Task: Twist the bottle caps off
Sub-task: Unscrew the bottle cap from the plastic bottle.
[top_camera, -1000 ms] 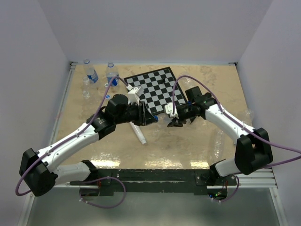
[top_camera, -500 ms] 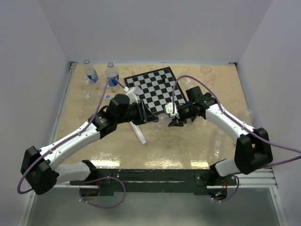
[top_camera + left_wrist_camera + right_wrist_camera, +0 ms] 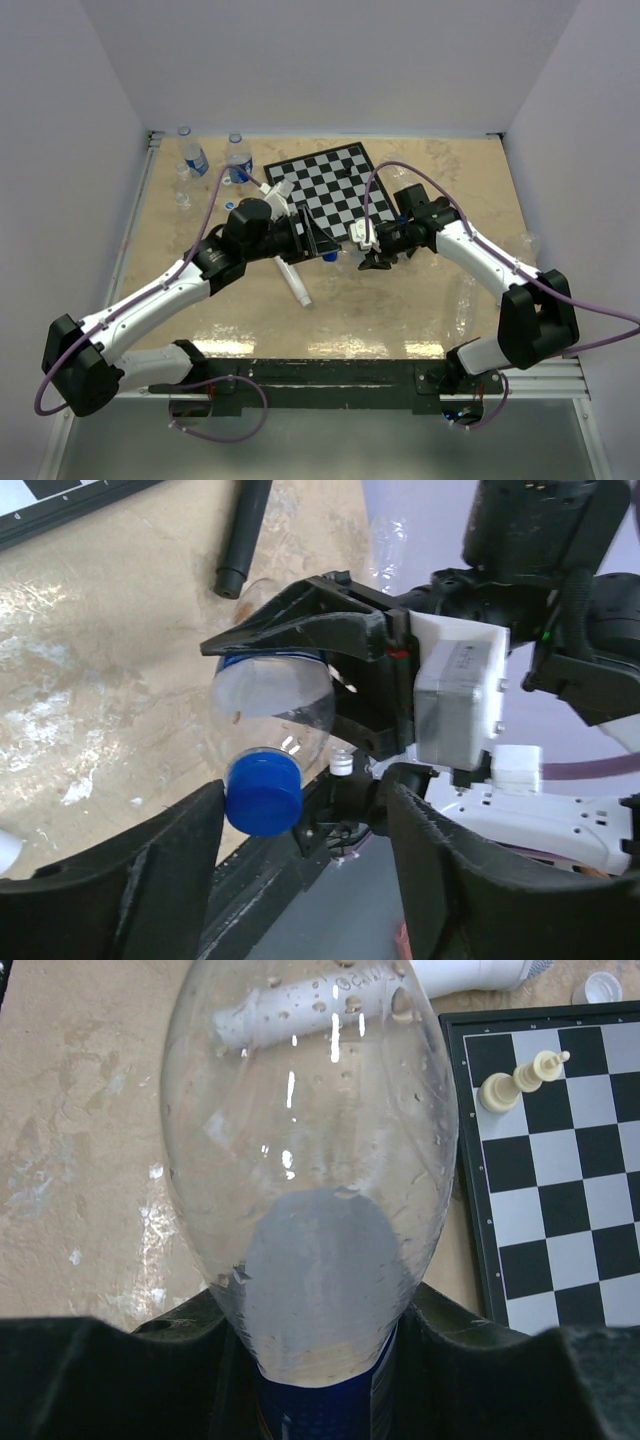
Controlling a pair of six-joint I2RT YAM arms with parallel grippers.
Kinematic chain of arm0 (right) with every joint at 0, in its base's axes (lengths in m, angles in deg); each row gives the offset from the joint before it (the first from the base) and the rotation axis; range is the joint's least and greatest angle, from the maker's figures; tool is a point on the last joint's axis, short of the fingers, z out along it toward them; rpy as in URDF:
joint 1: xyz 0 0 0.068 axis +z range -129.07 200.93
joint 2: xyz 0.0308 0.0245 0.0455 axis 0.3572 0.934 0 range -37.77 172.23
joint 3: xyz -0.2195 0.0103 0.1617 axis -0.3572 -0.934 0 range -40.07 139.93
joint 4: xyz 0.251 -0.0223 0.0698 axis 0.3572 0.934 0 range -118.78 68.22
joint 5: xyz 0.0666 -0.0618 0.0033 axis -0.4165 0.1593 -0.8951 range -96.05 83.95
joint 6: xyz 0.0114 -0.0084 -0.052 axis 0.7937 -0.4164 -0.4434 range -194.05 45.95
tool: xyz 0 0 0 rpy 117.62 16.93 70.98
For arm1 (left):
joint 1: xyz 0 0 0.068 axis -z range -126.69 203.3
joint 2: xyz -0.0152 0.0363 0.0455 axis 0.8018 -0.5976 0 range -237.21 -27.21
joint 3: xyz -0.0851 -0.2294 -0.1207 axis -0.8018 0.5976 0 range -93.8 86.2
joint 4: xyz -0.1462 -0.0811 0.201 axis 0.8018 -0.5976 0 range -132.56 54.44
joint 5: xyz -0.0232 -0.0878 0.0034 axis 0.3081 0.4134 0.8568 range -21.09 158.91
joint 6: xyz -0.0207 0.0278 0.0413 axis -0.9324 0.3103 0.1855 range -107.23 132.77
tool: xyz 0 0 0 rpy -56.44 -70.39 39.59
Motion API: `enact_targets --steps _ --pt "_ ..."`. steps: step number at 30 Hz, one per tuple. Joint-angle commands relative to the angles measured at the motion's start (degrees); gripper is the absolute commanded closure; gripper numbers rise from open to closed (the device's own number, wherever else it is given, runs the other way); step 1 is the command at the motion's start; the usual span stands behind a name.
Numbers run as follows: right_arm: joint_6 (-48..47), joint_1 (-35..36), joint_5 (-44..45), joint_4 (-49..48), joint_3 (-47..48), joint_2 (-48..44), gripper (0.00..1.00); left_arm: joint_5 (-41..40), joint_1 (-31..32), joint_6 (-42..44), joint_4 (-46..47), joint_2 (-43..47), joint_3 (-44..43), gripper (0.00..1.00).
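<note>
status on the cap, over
Left gripper open around blue cap. Right gripper shut on bottle. Cap on. Nothing blocking the left fingers.

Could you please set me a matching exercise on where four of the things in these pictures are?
Things:
1 blue cap
2 chess piece
3 black stick
4 clear bottle

Places:
A on the chessboard
B held in the right gripper
C screwed on the clear bottle
D lying on the table

Pairs: 1-C, 2-A, 3-D, 4-B.
</note>
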Motion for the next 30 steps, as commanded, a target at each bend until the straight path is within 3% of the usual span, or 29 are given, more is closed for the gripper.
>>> enact_targets --steps 1,7,13,18,22,30 --pt "-0.66 0.05 0.94 1.50 0.72 0.36 0.96 2.73 -0.58 2.15 2.76 4.40 -0.88 0.27" --pt "-0.57 0.14 1.03 1.59 0.98 0.27 0.96 0.11 -0.76 15.39 -2.34 9.05 -1.41 0.18" --pt "-0.92 0.13 0.68 1.94 1.15 0.36 0.96 5.36 -0.76 47.02 0.90 15.38 2.01 0.11" --pt "-1.36 0.05 0.15 2.55 1.33 0.27 0.96 10.47 -0.76 70.59 4.59 18.20 7.37 0.10" --pt "-1.62 0.14 -0.20 2.64 1.33 0.54 0.95 13.53 -0.67 77.56 6.35 14.79 8.00 0.12" --pt "-2.33 0.13 -0.90 3.17 1.33 0.63 0.95 18.81 -0.41 81.60 13.91 7.05 8.79 0.16"
